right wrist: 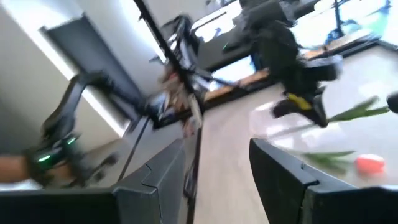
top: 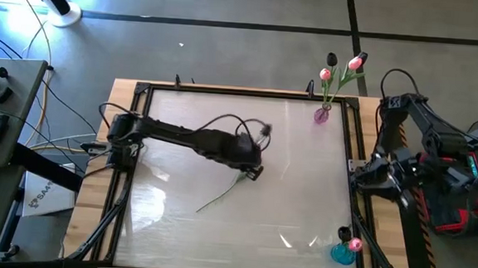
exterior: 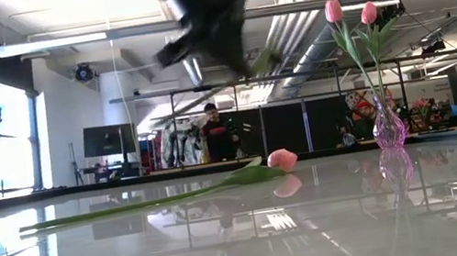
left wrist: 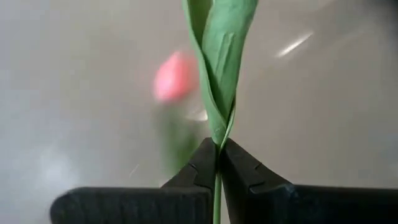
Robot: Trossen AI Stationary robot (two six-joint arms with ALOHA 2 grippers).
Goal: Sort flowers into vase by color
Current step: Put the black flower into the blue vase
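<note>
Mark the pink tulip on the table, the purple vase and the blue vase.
pink tulip (exterior: 282,159): low view, on its head.
purple vase (exterior: 388,131): low view, on its body.
blue vase (top: 344,254): high view, on its body.

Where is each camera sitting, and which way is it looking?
High view: above the table, facing straight down; both arms show.
Low view: at tabletop height, facing the room; the left arm blurs overhead.
Left wrist view: on the left arm, facing its fingers shut on a pink tulip.
Right wrist view: on the right arm, facing across the table past its open fingers.
All four show that tulip.
</note>
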